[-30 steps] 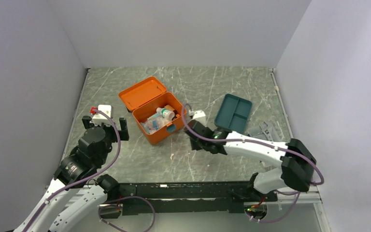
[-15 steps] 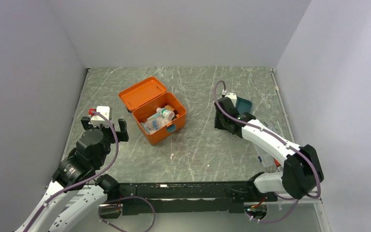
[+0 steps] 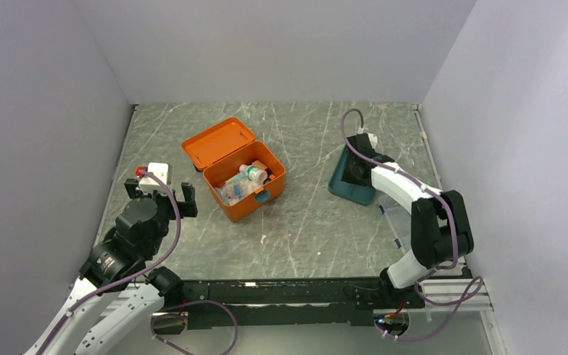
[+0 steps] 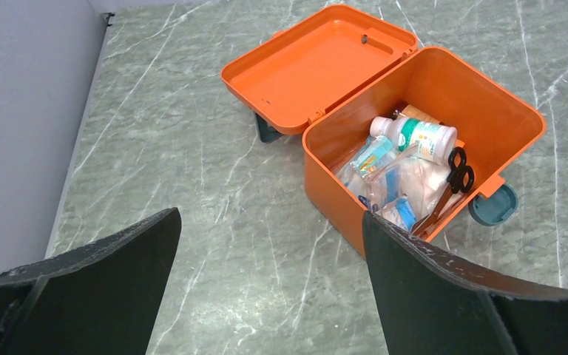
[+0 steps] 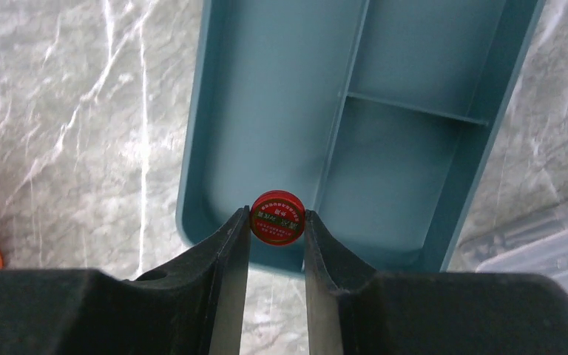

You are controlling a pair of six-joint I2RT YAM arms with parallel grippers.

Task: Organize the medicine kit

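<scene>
Three pale walls [image 3: 266, 44] enclose veined grey table [image 3: 303, 229] bearing medicine kit [image 3: 218, 144].

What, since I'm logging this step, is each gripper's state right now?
Left gripper: open, holding nothing.
Right gripper: closed on a small red round item, above the teal tray.

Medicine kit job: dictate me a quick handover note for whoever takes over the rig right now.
Left gripper: open, empty, hovering left of the medicine kit.
Right gripper: shut on a small red tin, over one end of the teal tray, at its long compartment.
Kit: lid open; bottle, scissors and packets lie loose inside. Visible tray compartments are empty.
Done: kit opened, tin poised over tray.
Left: probably release the tin, then sort the remaining items.
</scene>
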